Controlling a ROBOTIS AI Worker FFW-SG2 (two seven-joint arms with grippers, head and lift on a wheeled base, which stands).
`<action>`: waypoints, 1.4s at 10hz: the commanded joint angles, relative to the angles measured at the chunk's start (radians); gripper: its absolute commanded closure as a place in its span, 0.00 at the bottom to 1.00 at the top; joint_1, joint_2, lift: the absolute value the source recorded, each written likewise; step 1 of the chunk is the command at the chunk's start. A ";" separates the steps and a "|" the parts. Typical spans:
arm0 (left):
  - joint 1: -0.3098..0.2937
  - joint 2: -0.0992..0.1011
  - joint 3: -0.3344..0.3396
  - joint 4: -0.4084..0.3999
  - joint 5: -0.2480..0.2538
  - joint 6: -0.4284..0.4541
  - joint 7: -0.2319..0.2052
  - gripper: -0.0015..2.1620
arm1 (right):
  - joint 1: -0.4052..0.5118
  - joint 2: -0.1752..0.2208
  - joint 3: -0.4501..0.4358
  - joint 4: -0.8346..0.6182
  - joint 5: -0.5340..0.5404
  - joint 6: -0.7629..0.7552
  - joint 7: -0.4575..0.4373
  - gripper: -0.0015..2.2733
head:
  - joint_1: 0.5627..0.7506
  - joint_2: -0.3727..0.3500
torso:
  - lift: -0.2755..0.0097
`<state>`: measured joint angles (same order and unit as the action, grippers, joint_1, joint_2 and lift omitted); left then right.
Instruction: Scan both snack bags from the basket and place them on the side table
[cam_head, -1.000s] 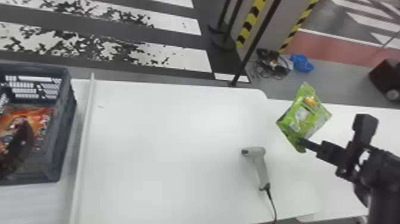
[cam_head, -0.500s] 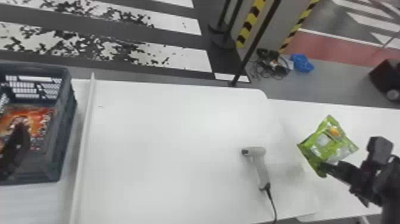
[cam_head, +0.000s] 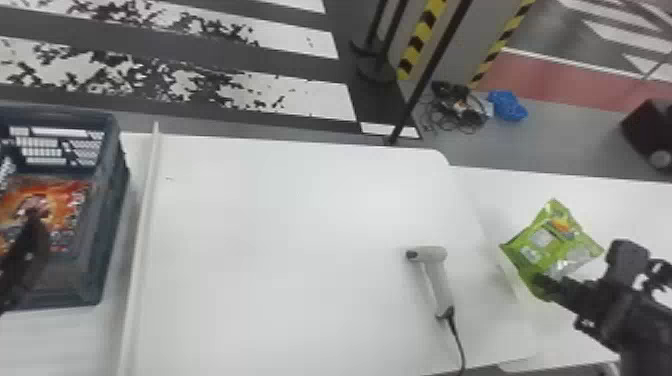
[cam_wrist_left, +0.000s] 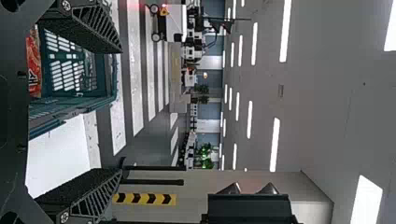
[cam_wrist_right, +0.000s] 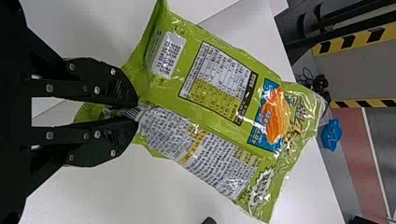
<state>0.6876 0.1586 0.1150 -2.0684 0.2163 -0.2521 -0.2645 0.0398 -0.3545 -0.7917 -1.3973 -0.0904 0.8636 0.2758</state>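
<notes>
Over the side table (cam_head: 635, 200) at the right, my right gripper (cam_head: 542, 285) is releasing the green snack bag (cam_head: 550, 245) at its lower end. In the right wrist view, the fingers of my right gripper (cam_wrist_right: 136, 108) are parting around the crumpled edge of the green bag (cam_wrist_right: 219, 79), back label showing. At the far left, my left gripper (cam_head: 35, 220) is over the basket (cam_head: 107, 215), which holds an orange-red snack bag (cam_head: 75, 200). The left wrist view shows my left gripper (cam_wrist_left: 121, 112) with its fingers wide apart and nothing between them, the basket (cam_wrist_left: 77, 100) beyond.
A grey handheld scanner (cam_head: 435, 275) lies on the main white table (cam_head: 300, 225), its cable running to the front edge. A raised white strip (cam_head: 142, 240) runs between basket and main table. Black posts and striped pillars stand behind.
The right gripper has carried the green bag to the right and toward the table's front, out over the side table. The left gripper has shifted slightly over the basket.
</notes>
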 joint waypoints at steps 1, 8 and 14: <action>0.007 0.002 0.000 -0.007 0.000 0.000 0.001 0.04 | 0.000 0.025 0.003 0.009 0.000 -0.103 -0.035 0.00 | 0.70 0.03 | 0.70; -0.017 0.041 -0.009 -0.027 0.020 0.113 0.031 0.04 | 0.287 0.355 0.224 -0.592 -0.103 -0.330 -0.043 0.02 | 0.70 0.03 | 0.70; -0.031 0.035 -0.031 -0.022 0.026 0.116 0.039 0.04 | 0.471 0.355 0.718 -0.689 0.083 -0.788 -0.165 0.02 | 0.70 0.42 | 0.70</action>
<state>0.6587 0.1926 0.0879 -2.0922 0.2425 -0.1378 -0.2255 0.5002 0.0000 -0.1223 -2.1182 -0.0477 0.2022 0.1201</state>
